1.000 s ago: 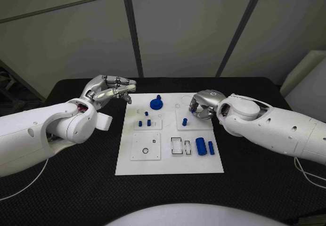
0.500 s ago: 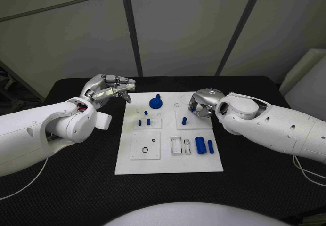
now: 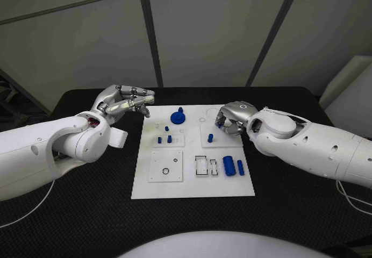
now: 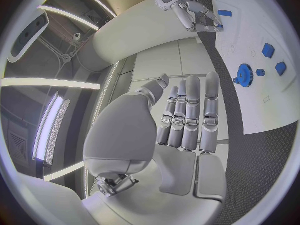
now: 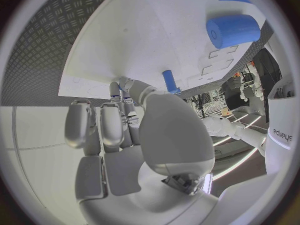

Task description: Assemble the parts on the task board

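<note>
Head view: the white task board [image 3: 194, 185] is seen at frame centre on the black table [image 3: 93, 215]. Nearest, in the lower right part of the board, a large blue cylinder [image 3: 229, 166] and a slimmer blue rod [image 3: 241, 169] are found lying loose beside empty rectangular slots [image 3: 202, 165]; a plate with a round hole lies at lower left. These are judged not yet assembled. Further up, two short blue pegs [image 3: 165, 140] and one blue peg [image 3: 210, 138] stand upright in their plates, and a blue gear [image 3: 179, 117] sits near the far edge; these appear seated. The right hand [image 3: 233, 121] is held at the board's upper right, fingers curled; a small blue part is pinched between the fingertips. The left hand [image 3: 128, 101] is poised off the upper left corner, fingers extended side by side, holding nothing
</note>
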You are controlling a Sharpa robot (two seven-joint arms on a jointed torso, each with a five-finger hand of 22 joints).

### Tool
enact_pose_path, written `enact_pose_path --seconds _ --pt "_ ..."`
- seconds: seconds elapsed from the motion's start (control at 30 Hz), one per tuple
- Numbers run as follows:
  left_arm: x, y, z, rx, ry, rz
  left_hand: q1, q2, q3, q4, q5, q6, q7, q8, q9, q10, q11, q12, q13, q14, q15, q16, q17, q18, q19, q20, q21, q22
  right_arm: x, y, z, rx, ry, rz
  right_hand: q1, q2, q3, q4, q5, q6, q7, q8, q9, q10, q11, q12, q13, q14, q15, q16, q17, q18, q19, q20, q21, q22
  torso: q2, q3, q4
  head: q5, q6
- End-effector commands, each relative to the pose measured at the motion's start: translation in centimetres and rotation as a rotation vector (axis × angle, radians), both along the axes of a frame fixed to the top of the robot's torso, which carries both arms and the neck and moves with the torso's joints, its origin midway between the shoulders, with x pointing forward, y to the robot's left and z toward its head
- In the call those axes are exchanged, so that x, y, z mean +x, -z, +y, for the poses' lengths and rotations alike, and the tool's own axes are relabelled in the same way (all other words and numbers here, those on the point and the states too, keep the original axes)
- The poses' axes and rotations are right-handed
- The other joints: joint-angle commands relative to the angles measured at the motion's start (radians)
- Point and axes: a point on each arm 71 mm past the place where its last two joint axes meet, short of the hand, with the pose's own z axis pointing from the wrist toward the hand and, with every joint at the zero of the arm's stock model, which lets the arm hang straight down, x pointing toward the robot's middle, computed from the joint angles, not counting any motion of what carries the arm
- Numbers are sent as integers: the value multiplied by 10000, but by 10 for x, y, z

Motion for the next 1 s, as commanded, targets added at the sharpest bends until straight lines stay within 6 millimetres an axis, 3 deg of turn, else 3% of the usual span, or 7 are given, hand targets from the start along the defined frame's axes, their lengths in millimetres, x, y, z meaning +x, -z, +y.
enact_pose_path --seconds 0.03,0.67,0.87,1.0 --pt "0 -1 0 -62 33 -41 -36 101 -21 -28 33 13 48 -44 -11 -37 23 -47 16 -51 22 -67 -15 504 79 16 -39 -10 1 -7 -1 348 76 -489 -41 -10 35 28 -8 89 1 43 19 178 -126 5 24 380 -73 49 6 -84 75 -16 52 17 -5 -1 5 12 3" --pt "2 0 6 -50 -108 -29 -27 119 -31 -33 32 -2 58 -58 -16 -57 34 -53 20 -84 34 -96 -26 501 75 22 -74 -30 -16 -22 -5 1059 -138 -1047 -109 -59 1 24 -67 99 -9 37 30 184 -134 -23 45 380 -77 70 14 -88 79 -17 74 44 -11 -4 5 28 -3" --pt "3 0 7 -68 -152 -27 -24 123 -32 -35 32 -5 60 -61 -17 -61 37 -54 21 -93 36 -104 -29 501 73 24 -83 -35 -35 -33 9 1594 -684 -1120 -117 -68 -4 23 -71 102 -10 36 32 185 -135 -27 48 383 -78 85 31 -94 95 -16 91 67 -18 -15 -19 106 10" --pt "4 0 5 -101 -150 -20 -24 123 -32 -35 32 -5 60 -61 -17 -61 37 -54 21 -93 36 -104 -29 501 73 24 -83 -35 -48 -40 26 1994 -1212 -1137 -130 -77 -12 24 -72 102 -10 34 33 185 -135 -32 51 384 -78 92 38 -97 103 -16 102 82 -19 -9 10 119 31"
